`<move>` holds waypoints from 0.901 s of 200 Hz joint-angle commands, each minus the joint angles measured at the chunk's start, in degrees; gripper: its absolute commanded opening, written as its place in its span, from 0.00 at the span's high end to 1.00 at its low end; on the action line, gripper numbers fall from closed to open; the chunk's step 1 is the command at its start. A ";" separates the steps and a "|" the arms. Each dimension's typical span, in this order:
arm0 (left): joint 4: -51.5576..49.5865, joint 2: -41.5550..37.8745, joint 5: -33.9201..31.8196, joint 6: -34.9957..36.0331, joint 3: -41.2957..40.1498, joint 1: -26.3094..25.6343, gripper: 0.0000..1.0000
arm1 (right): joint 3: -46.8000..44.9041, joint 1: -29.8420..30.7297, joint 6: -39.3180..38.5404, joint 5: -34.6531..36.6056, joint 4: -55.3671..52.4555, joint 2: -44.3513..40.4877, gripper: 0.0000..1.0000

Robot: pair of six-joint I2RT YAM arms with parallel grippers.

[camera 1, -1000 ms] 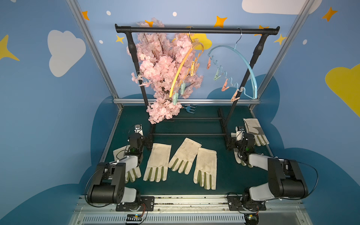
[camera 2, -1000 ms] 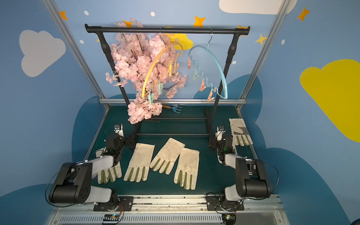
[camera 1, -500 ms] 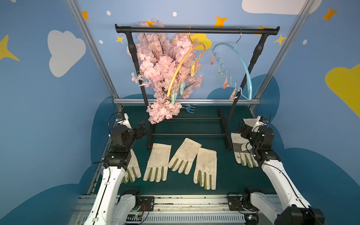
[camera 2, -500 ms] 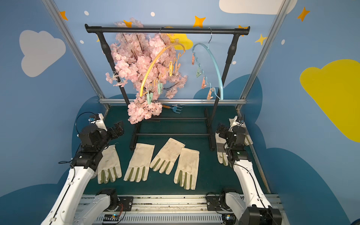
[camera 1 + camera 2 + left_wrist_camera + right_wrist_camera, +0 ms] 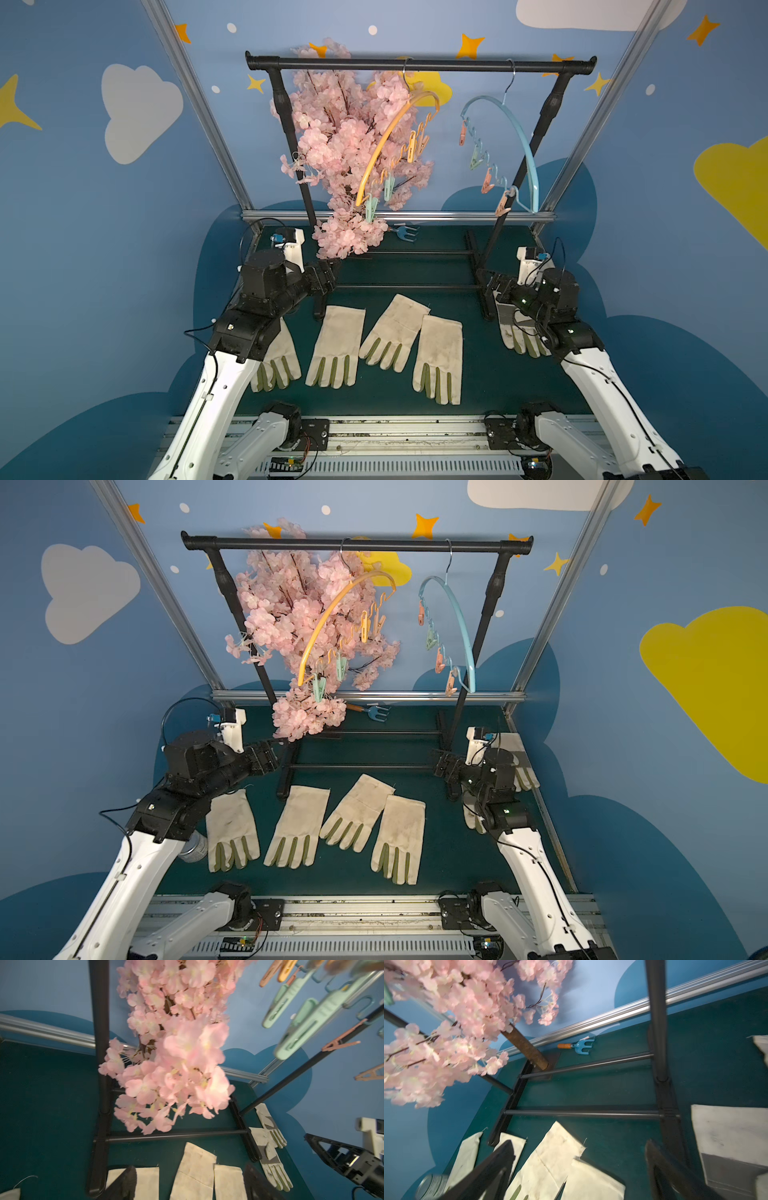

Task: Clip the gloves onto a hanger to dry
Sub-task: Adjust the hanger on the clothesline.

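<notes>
Several cream gloves lie flat on the green table, fingers toward the front: one, a slanted one and one in the middle. Another glove lies partly under my left arm. A grey-patched glove lies under my right arm, and one more glove lies behind it. A yellow hanger and a blue hanger with pegs hang from the black rail. My left gripper and right gripper hover open and empty above the cuffs.
A pink blossom tree hangs over the rack's left post, close to my left gripper. The rack's base bars run between both grippers. A small blue rake lies at the back. A metal can stands beside my left arm.
Both arms have unfolded from a low rest and lifted their grippers up and inward toward the rack's feet. The blue hanger has swung on the rail. The gloves have not moved.
</notes>
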 commanded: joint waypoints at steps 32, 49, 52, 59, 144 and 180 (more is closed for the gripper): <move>-5.56 3.74 -4.27 1.78 1.73 -8.03 0.22 | 2.76 11.21 -3.93 3.99 -2.21 5.15 0.03; -7.71 4.78 -5.80 1.64 5.85 -8.20 0.23 | 5.91 15.16 -5.73 6.19 -2.21 7.47 0.03; -8.36 5.06 -6.09 1.66 6.81 -8.22 0.23 | 6.55 15.70 -5.97 6.48 -2.21 7.85 0.03; -10.18 5.90 -6.71 1.78 9.67 -8.21 0.24 | 8.16 16.93 -6.34 7.15 -2.14 9.10 0.03; -14.96 17.31 -3.52 9.00 36.74 -12.31 0.27 | 21.78 27.00 -10.26 10.98 2.86 19.65 0.03; -13.50 24.90 -3.94 13.54 45.21 -12.36 0.25 | 23.63 29.51 -10.68 11.28 3.98 21.42 0.03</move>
